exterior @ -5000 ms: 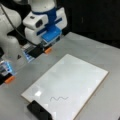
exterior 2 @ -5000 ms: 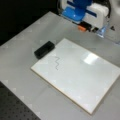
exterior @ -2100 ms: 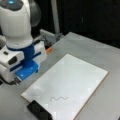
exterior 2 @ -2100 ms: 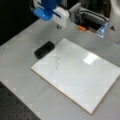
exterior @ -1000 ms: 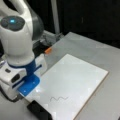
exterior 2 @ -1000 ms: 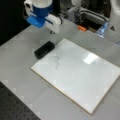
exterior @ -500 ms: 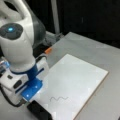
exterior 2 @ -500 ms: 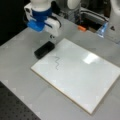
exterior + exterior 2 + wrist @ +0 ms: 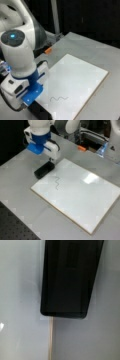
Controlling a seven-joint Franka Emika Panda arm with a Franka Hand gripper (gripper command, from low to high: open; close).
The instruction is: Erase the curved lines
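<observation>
A grey table point(image 9: 20, 202) fills both front views, with darkness behind it. On it lies a large white board point(image 9: 82, 195), its corner toward a front view's left. The robot arm point(image 9: 17, 55) hangs over that corner, white with a blue wrist section. Its gripper point(image 9: 51, 160) sits just above a black rectangular block point(image 9: 44, 169) that lies on the table touching the board's corner; whether the fingers stand apart or together cannot be told. In the wrist view the block point(image 9: 71, 277) fills the upper frame, long axis running top to bottom. The curve lines point(image 9: 57, 182) remain unerased on the board near the block, a short wavy squiggle; in a front view point(image 9: 59, 99) it runs roughly left to right. A small orange object point(image 9: 48, 51) lies beyond the board.
</observation>
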